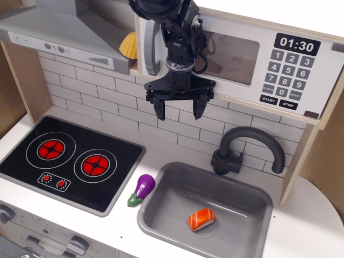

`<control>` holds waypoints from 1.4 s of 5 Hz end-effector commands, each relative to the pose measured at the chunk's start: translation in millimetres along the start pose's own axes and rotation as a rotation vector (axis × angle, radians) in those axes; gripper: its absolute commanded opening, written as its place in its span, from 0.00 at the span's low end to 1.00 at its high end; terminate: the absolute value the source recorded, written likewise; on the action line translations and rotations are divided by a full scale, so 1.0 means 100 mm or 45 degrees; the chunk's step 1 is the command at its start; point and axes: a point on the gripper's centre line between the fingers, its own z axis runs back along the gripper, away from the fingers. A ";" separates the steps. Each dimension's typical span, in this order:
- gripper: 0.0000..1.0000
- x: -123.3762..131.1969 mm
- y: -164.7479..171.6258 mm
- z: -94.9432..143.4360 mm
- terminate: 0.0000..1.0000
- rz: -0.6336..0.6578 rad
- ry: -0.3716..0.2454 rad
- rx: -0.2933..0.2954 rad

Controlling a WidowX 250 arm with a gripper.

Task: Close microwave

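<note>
The microwave (293,67) is a light wood box at the upper right with a black keypad reading 01:30. Its white door (231,56) with a clear window lies nearly flat against the box front. The grey vertical handle (149,51) stands at the door's left edge. My gripper (178,111) hangs open and empty just below the door's lower left part, fingers pointing down. My arm covers the door's left part next to the handle.
A grey range hood (59,37) is at the upper left with a yellow shell-shaped toy (128,45) beside it. Below are the black stove (67,161), a purple eggplant (141,189), the grey sink (252,201) holding a salmon sushi (201,219), and a black faucet (244,150).
</note>
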 end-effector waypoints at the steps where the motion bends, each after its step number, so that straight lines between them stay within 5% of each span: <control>1: 1.00 0.13 0.06 0.16 0.00 0.059 -0.086 -0.015; 5: 1.00 -1.38 0.76 0.59 0.00 -0.302 -0.015 -0.064; 6: 1.00 -1.38 0.76 0.59 0.00 -0.302 -0.015 -0.064; 7: 1.00 -1.38 0.76 0.59 1.00 -0.302 -0.015 -0.064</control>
